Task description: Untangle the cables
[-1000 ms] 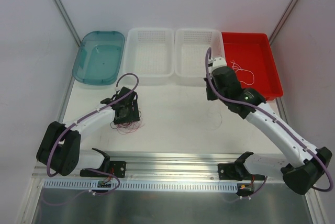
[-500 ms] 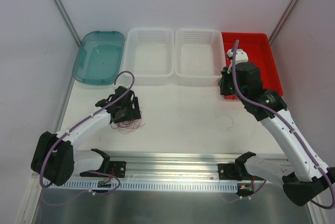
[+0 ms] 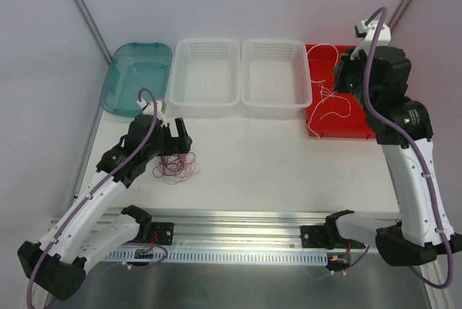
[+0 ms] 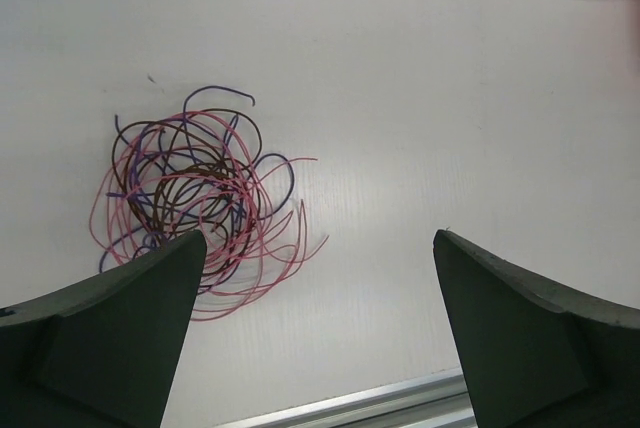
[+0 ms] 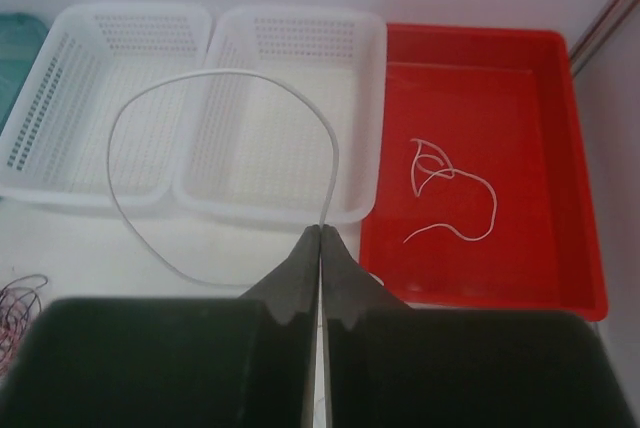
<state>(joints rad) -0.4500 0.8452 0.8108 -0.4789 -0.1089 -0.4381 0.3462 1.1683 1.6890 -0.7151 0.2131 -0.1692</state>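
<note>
A tangle of pink, brown and purple cables lies on the white table at the left; in the left wrist view it sits at the left, partly behind the left finger. My left gripper hovers above the table just beside the tangle, open and empty. My right gripper is raised over the red tray's left side, shut on a white cable that loops away from its tips and hangs down. Another white cable lies in the red tray.
Two white perforated baskets stand at the back middle, a teal tray at the back left, the red tray at the back right. An aluminium rail runs along the near edge.
My right arm has lifted and swung right from the table to above the red tray, carrying the white cable. My left gripper has drawn up and back off the coloured tangle.
</note>
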